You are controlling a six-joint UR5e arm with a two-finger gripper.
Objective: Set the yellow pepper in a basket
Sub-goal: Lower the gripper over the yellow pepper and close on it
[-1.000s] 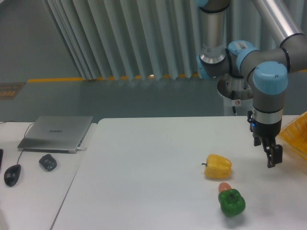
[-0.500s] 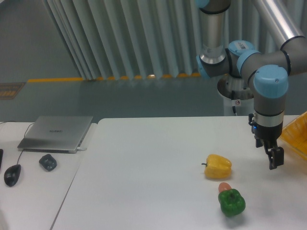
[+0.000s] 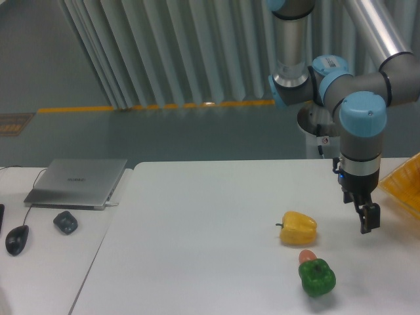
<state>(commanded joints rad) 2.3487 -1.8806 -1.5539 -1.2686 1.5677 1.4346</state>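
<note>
On the white surface (image 3: 197,230) the yellow pepper (image 3: 298,228) lies stem leftward, apart from and left of the empty hand (image 3: 366,220), whose jaws are fully open, with the basket (image 3: 405,184) beyond.

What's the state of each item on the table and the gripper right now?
yellow pepper: on its side on the table, stem pointing left, not gripped.
green pepper: on the table, in front of the yellow one, untouched.
small orange-red item: against the green pepper, partly hidden.
basket: at right edge, only partly in view.
gripper: right of the yellow pepper, holding nothing; jaws fully open.
laptop: lid closed.
</note>
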